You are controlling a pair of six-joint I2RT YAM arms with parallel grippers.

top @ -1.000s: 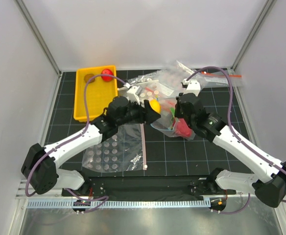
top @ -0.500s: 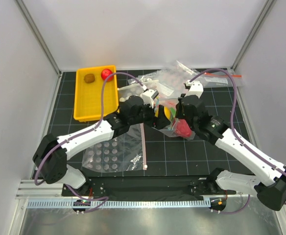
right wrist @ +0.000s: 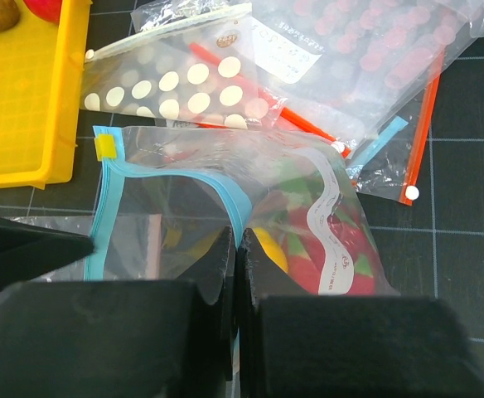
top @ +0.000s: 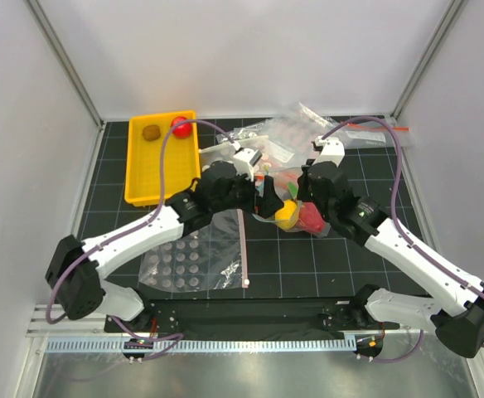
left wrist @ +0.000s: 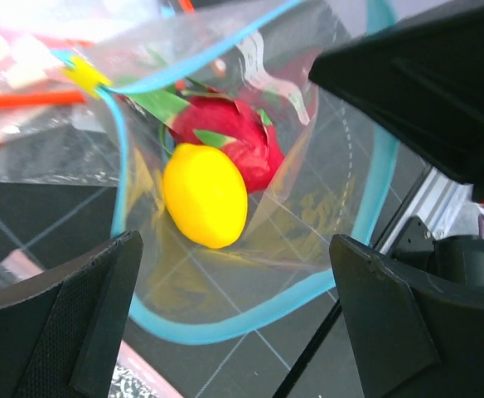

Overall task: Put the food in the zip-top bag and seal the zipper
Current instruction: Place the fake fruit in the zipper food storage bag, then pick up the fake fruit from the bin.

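Two fruits are in the zip-top bag (right wrist: 167,224): the lemon (left wrist: 205,195) and the pink-red fruit (left wrist: 235,137) with green leaves, touching each other, the lemon nearer the mouth. The bag lies at mid-table between the two arms.

Left gripper (left wrist: 234,274): jaws wide apart, nothing held. Its fingers (left wrist: 68,323) sit either side of the bag mouth. The light-blue zipper (left wrist: 225,332) loops between them and the lemon lies just past it. Cannot tell whether the fingers touch the plastic.

Right gripper (right wrist: 235,257): jaws together, clamped on the zipper at the upper lip of the mouth and holding it raised so the mouth gapes. A yellow slider tab (right wrist: 107,146) sits at the zipper's end.

The kiwi (top: 151,132) and red ball (top: 180,126) are in the yellow tray (top: 161,170), at its far end, well apart from the bag. The dotted bag (right wrist: 176,83) and other bags lie just behind it.
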